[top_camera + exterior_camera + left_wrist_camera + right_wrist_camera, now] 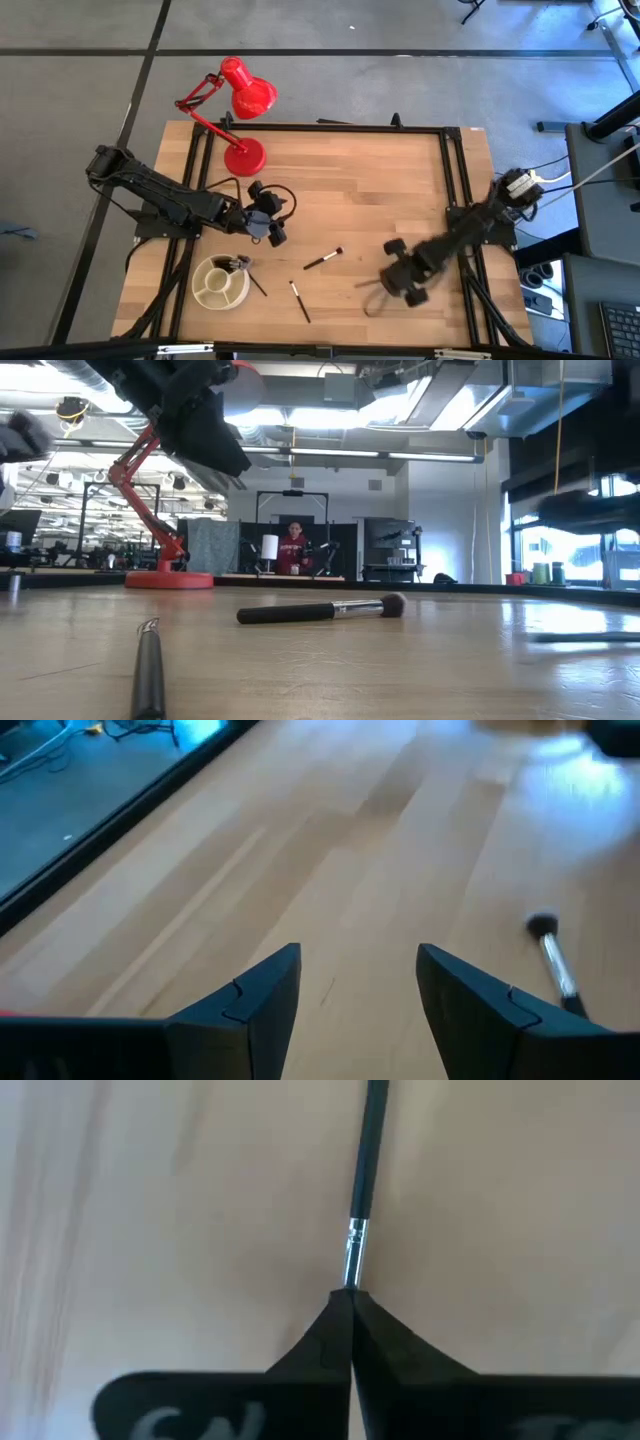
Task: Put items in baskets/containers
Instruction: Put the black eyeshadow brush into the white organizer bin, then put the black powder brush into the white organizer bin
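Observation:
The cream-white dish (212,290) stands near the table's near-left corner, with several brushes (238,264) leaning in it. Three brushes lie flat on the table: one with a dark round tip (323,259) (320,610) (552,955), one nearer the front (300,300) (148,672), and one beside the dish (257,284). My left gripper (276,236) (358,990) hovers open and empty, above the table to the far right of the dish. My right gripper (383,290) (350,1305) is at the near right, shut on a thin brush (368,1150). My right gripper pinches the thin brush between its two fingertips at the silver ferrule (355,1260). The dark handle (370,1140) runs straight out beyond the fingers, in line with them. Whether the brush lies on the table or is lifted, I cannot tell.
A red desk lamp (240,95) stands with its round base (245,157) (168,579) at the far left of the table. A black frame (330,127) runs round the table's edges. Bare wood lies between the two arms. A person (293,550) sits in the room beyond.

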Controlling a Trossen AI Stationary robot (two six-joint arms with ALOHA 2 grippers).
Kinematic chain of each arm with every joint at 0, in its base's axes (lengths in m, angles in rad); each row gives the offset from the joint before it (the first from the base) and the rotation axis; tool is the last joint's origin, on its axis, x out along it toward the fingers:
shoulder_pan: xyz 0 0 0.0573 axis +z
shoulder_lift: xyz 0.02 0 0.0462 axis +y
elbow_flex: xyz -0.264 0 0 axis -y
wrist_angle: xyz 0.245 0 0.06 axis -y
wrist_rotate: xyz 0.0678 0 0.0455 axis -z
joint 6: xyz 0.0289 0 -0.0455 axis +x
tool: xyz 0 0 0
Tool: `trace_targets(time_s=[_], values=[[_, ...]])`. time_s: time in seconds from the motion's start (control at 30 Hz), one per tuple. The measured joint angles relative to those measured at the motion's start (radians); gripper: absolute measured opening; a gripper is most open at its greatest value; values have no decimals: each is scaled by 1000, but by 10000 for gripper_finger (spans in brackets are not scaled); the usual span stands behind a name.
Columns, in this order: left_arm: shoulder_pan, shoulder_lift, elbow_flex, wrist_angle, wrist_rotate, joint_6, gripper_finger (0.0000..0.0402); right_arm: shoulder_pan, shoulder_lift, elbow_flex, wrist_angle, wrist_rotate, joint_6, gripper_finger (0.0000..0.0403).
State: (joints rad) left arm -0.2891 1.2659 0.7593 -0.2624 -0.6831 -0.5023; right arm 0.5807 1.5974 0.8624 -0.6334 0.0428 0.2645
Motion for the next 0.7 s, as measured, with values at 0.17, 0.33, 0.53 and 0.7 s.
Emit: trace_targets(time_s=[0.17, 0.33, 0.53, 0.7], values=[[-9, 44, 1, 51, -21, -50, 196, -156, -82, 0, 25, 2, 20, 1], [-20, 158, 1, 146, 46, -8, 196, -279, -128, 0, 47, -2, 39, 1], [-16, 313, 1, 478, 150, 137, 196, -361, -150, 0, 55, 52, 199, 13], [-17, 442, 55, 733, 247, 218, 196, -394, -152, 0, 57, 33, 222, 44]])
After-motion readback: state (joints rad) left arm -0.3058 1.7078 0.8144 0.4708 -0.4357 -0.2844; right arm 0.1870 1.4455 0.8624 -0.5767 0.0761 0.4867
